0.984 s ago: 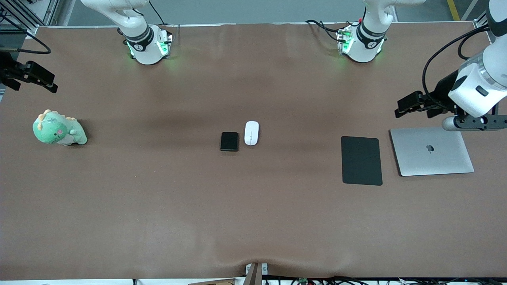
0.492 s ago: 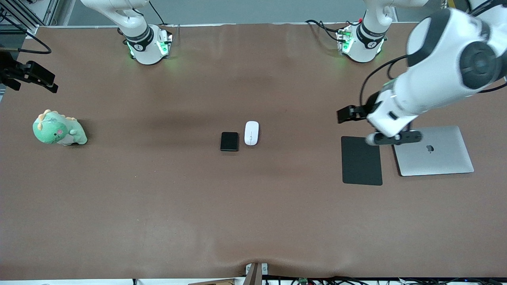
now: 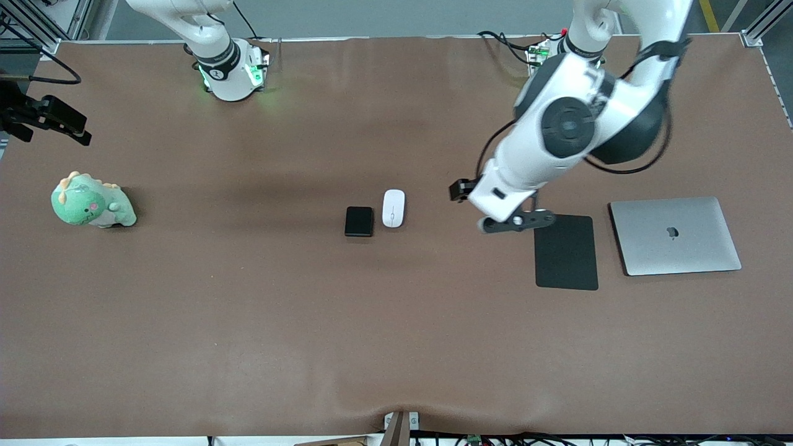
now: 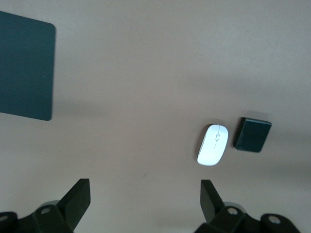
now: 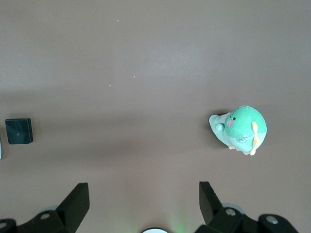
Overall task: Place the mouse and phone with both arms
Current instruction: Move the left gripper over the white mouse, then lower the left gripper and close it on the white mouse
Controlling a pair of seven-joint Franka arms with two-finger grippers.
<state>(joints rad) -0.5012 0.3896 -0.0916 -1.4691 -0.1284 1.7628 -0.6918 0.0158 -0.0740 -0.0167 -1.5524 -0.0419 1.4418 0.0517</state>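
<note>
The white oval mouse (image 3: pixel 393 208) and the small black phone (image 3: pixel 359 221) lie side by side at the middle of the table, the phone toward the right arm's end. Both also show in the left wrist view, the mouse (image 4: pixel 213 144) and the phone (image 4: pixel 252 134). My left gripper (image 3: pixel 461 189) hangs over bare table between the mouse and the mouse pad; it is open (image 4: pixel 144 187) and empty. My right gripper (image 3: pixel 62 124) waits over the table's edge at the right arm's end, open (image 5: pixel 143 188) and empty. The right wrist view catches the phone (image 5: pixel 19 131) at its border.
A large flat black mouse pad (image 3: pixel 565 251) and a closed silver laptop (image 3: pixel 675 235) lie toward the left arm's end. A green plush dinosaur (image 3: pixel 92 201) sits toward the right arm's end, below the right gripper. The two arm bases stand along the table's top edge.
My left arm has swung from over the laptop, across the mouse pad, toward the mouse, its gripper still open. The right arm, mouse and phone have not moved.
</note>
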